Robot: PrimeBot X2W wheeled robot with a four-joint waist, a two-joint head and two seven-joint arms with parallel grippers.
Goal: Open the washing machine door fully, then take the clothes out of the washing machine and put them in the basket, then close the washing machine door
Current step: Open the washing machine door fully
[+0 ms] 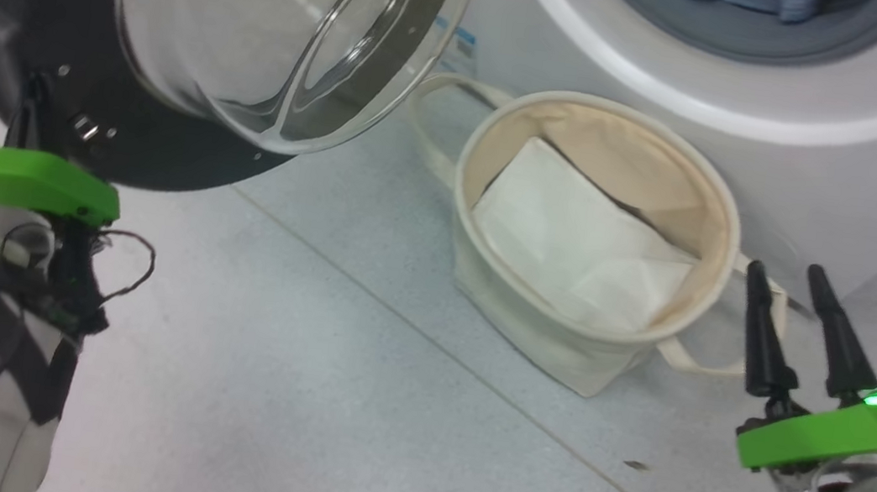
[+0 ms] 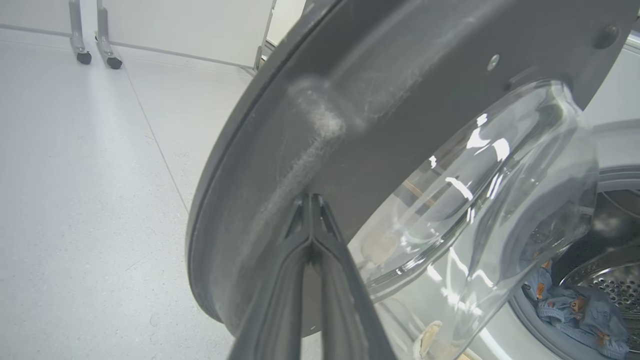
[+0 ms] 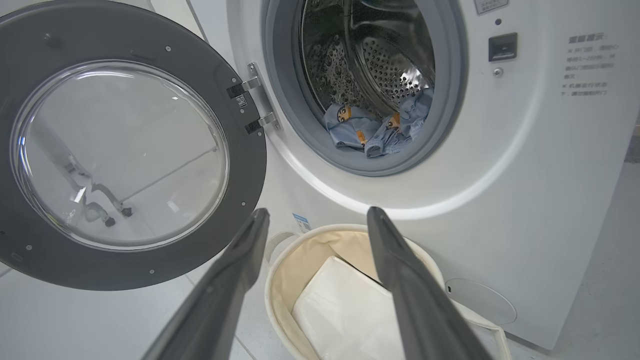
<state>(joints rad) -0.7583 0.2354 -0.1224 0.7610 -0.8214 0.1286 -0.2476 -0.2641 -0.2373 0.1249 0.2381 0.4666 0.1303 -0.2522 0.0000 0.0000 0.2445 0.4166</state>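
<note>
- The washing machine [image 3: 525,175] stands with its round opening uncovered. The washing machine door [image 3: 240,165] is swung out to the robot's left on its hinge [image 3: 255,105], inner side and bulging glass bowl [image 1: 264,28] turned toward the robot.
- The clothes [image 3: 370,132], light blue with orange-brown figures, lie bunched low at the front of the steel drum [image 3: 390,60] (just behind the grey seal [image 3: 447,100]).
- The basket [image 1: 531,317] sits on the pale floor [image 1: 300,397] just in front of the machine, below the opening and beside the door's lower edge. A white folded sheet [image 1: 575,239] lies inside it.
- The left gripper [image 2: 311,200] has its two dark fingers pressed together with nothing between them. The tips sit at the grey inner face of the door's rim, between its outer edge and the glass; whether they actually touch it I cannot tell.
- The right gripper [image 1: 786,271] has its fingers spread wide and empty. It hovers just right of the basket, above the looped handle [image 1: 694,364], pointing toward the machine. In its own wrist view, the basket's rim and the sheet show between the two fingers.
</note>
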